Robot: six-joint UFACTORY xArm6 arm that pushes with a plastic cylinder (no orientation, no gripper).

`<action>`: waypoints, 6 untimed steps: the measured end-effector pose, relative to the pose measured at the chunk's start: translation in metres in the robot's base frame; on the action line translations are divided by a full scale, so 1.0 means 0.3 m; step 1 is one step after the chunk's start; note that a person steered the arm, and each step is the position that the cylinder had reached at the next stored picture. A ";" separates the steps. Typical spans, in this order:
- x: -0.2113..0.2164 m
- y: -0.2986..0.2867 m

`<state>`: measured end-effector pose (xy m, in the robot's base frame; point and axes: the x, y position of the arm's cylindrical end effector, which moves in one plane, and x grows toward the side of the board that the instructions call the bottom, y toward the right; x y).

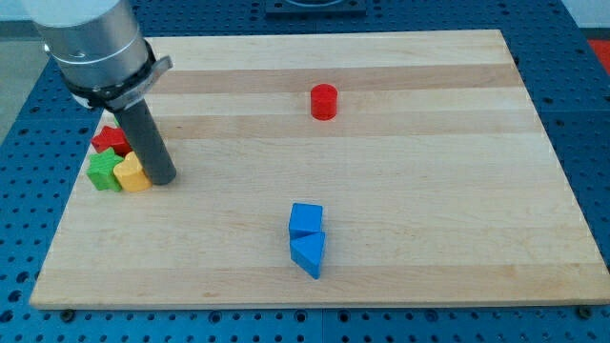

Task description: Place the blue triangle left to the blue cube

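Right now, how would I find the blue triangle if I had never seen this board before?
Start at the wooden board and look along its bottom edge, a little left of the middle. Two blue blocks sit there touching, far from my tip at the view's left. The blue triangle is the lower one, wedge-shaped with a point, just below the square blue cube.
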<state>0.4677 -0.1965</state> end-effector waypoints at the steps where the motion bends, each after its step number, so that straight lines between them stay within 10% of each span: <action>1: 0.000 -0.027; 3: 0.044 0.132; 6: 0.078 1.036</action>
<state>0.4910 0.1144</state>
